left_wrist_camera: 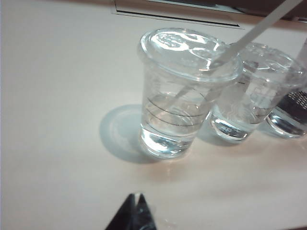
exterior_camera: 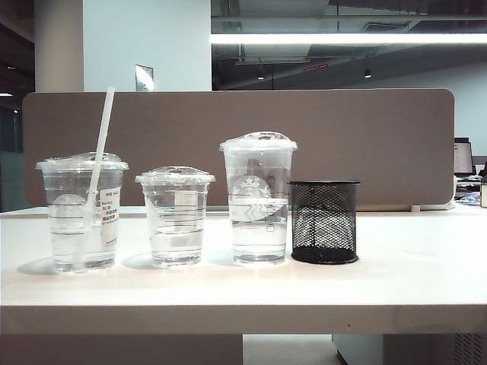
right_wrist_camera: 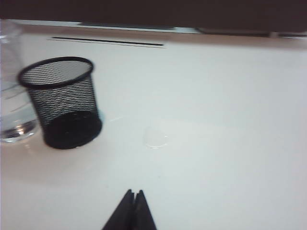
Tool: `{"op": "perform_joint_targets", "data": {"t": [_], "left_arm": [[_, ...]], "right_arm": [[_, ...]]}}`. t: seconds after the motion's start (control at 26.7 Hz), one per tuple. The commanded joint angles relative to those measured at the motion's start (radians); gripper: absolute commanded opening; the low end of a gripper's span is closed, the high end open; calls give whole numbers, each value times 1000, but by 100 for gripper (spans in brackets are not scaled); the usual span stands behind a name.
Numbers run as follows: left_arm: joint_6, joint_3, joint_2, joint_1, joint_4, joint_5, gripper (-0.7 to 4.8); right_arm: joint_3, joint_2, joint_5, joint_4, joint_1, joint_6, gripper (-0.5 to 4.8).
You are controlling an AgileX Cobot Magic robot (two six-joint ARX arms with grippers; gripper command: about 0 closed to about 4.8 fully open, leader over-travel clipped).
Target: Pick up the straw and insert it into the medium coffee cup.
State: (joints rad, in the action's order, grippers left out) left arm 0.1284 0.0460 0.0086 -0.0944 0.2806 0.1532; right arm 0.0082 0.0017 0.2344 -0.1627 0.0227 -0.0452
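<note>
straw stands slanted through the lid of the medium coffee cup, far left of the row; i judge insertion done. left gripper pinched closed, empty, near that cup. right gripper closed, empty, near the black mesh pen holder. to finish well i'd keep both arms clear, avoid nudging the straw.

White straw stands in the clear medium coffee cup with its white printed label. Black mesh pen holder. Pale table. Both black grippers, left gripper and right gripper, hang above the table.
</note>
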Motion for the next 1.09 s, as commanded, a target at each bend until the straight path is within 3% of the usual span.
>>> {"op": "perform_joint_targets", "data": {"t": [0.04, 0.52, 0.64, 1.09], "left_arm": [[0, -3, 2, -1, -5, 1, -3], [0, -3, 2, -1, -5, 0, -3], [0, -3, 2, -1, -5, 1, -3], [0, -3, -2, 13, -6, 1, -3]], "right_arm": [[-7, -1, -19, 10, 6, 1, -5], [-7, -1, -23, 8, 8, -14, -5], [-7, 0, -149, 0, 8, -57, -5], [-7, 0, -154, 1, 8, -57, -5]]}}
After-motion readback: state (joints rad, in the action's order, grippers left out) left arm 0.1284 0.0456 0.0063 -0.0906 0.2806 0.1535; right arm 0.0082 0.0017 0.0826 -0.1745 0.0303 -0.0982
